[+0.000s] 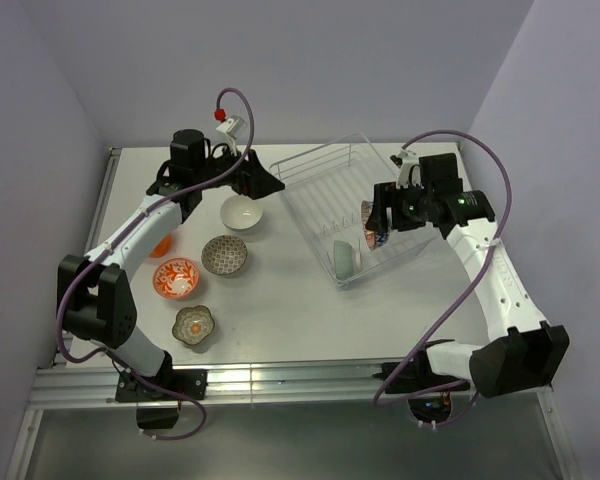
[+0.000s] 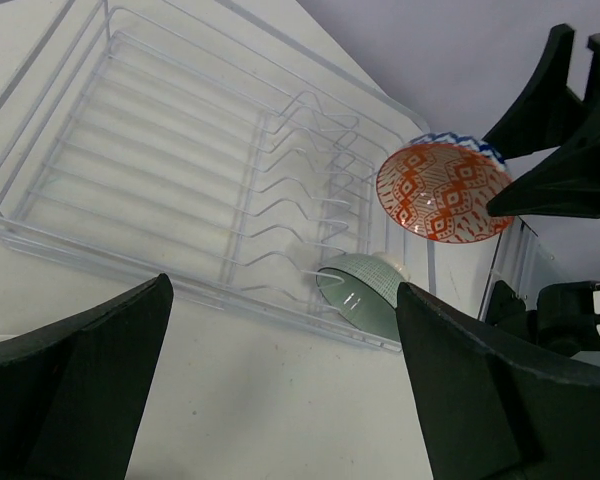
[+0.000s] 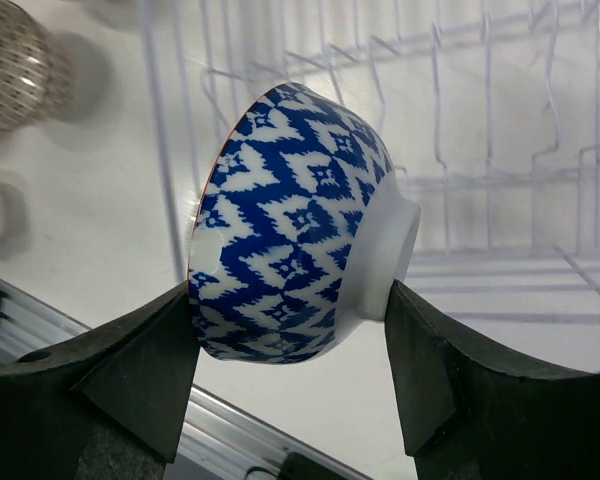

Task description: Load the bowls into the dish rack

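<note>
Lavender walls are seen behind a white table (image 1: 280, 300), at whose near edge both arm bases are bolted. A purple cable (image 1: 485, 195) is looped over each arm, and a small red-and-white tag (image 1: 227, 122) is seen above the left wrist. The dish rack (image 1: 320, 175), clear and pronged, is set at an angle ahead of the left gripper (image 1: 268, 184), whose fingers (image 2: 90, 380) are spread wide with nothing between them. Just beside those fingers, toward the arm bases, the white bowl (image 1: 242, 212) is found, with the grey-patterned bowl (image 1: 224, 254), the orange-white patterned bowl (image 1: 175, 278) and the olive flower-shaped bowl (image 1: 193, 324) set further back along that arm; the plain orange-red bowl (image 1: 161, 245) is half hidden by the left forearm. The red-patterned bowl (image 3: 300, 265), blue and white outside, is clamped on its side in the right gripper (image 3: 291, 300), one finger pressed on its wall near the rim and the other on its foot. It is held over the rack's near end; contact with the prongs cannot be told. Just below those fingers, the pale teal bowl (image 1: 343, 258) is stood on edge among the prongs.
</note>
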Controlling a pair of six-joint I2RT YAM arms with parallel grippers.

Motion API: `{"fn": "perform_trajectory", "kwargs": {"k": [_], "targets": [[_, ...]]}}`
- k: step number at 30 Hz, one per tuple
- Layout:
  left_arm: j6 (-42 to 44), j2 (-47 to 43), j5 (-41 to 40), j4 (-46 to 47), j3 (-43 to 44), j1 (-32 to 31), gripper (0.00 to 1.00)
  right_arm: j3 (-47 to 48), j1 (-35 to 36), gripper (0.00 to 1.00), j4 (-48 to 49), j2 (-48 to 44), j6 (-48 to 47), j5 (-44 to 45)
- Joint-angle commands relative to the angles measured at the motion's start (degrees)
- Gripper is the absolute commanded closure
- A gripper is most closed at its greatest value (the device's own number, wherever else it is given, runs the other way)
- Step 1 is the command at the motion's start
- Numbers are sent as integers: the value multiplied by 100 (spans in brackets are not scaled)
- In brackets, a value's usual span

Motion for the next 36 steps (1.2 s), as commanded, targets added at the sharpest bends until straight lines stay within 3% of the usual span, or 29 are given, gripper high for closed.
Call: {"fn": "perform_trajectory", "kwargs": {"k": [1,22,36], "targets": [[160,-197,-41,-66,80,-17,1,-151,49,100,21,91,-453,404],[459,-434,-401,-409,-166,-17,1,-169,568,100,92,829,-743,906],[608,-355,-515,-629,-34,-17,1,-291,911,99,48,1225,-260,1275]]}}
